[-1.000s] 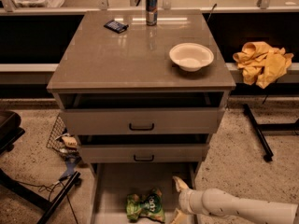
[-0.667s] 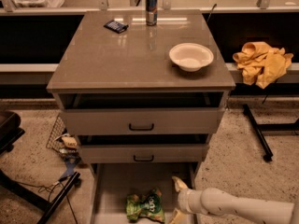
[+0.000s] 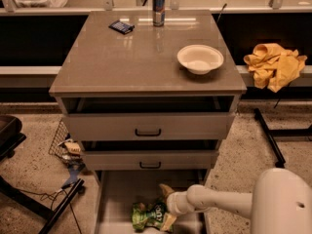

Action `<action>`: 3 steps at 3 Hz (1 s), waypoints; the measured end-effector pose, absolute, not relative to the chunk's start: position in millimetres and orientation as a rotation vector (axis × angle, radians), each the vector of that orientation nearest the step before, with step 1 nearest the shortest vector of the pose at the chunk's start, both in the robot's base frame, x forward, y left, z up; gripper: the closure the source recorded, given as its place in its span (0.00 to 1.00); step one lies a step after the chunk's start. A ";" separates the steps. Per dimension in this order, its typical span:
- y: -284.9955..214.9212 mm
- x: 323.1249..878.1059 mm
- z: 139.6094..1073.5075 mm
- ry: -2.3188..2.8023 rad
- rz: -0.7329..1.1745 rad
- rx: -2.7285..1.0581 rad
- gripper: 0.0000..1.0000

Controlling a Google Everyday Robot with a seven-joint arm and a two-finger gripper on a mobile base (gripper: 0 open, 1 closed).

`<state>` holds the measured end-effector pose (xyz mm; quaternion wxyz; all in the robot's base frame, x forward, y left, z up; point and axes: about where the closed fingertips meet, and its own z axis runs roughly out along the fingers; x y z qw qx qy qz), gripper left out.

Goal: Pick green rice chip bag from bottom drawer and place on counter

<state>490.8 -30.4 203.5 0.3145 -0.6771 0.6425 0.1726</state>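
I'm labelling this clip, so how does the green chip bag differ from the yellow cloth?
The green rice chip bag is a small printed packet lying in the bottom drawer; the yellow cloth is larger, plain fabric heaped on the ledge right of the cabinet. The gripper is right beside the bag, in the drawer, and far from the cloth. Both are crumpled.

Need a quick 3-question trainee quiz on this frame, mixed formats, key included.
1. True or false: the green rice chip bag lies on the counter.
2. Where is the claw? A) above the counter B) down in the bottom drawer, beside the bag C) out of view
3. Fill in: the white ___ sits toward the right of the counter as seen.
Key: 1 false, it lies in the bottom drawer. 2 B. 3 bowl.
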 end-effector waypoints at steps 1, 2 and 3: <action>-4.4 498.5 165.7 1.658 0.532 -1.829 0.00; 16.8 492.6 124.8 1.633 0.613 -1.845 0.02; 23.9 482.2 107.7 1.636 0.641 -1.835 0.24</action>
